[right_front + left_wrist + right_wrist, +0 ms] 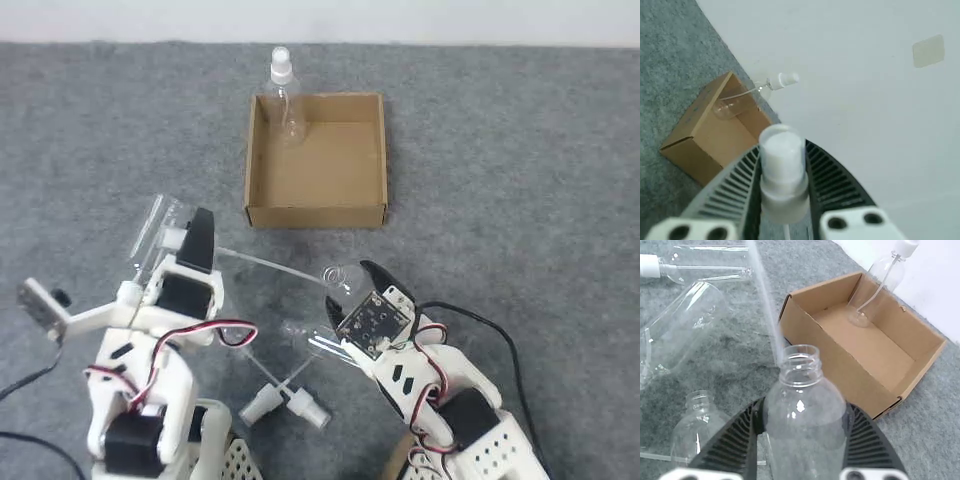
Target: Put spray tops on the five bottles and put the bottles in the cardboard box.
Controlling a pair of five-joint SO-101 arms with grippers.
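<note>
- Standing at the arms' end of the grey carpeted table (520,180), I see a loose white plastic spray top (260,405) and its twin (308,408) lying close to the arm bases. A pick-up that close in looks awkward, and a fumbled grab could flick one away.
- The left gripper (187,238) is clamped on a third white spray top (783,170). Its long thin dip tube (270,263) reaches across to the right arm's bottle.
- The right gripper (348,285) is closed round a clear plastic bottle (802,405), open mouth up.
- The tube tip sits just beside the neck. I cannot tell if it is inside, and being bendy it may slide down the outside.
- The slick round bottle may also twist in the jaws when the top is pressed on.
- Round loose bottles rest on the carpet: a near bottle (699,430), a middle bottle (677,330) and a far bottle (710,262). A passing arm could set them rolling.
- Farthest off is the open brown cardboard box (315,213). A capped bottle (288,105) stands in its far corner, and the next drop could topple it.
- Count: five bottles, five spray tops I can find, one box, two arms.
</note>
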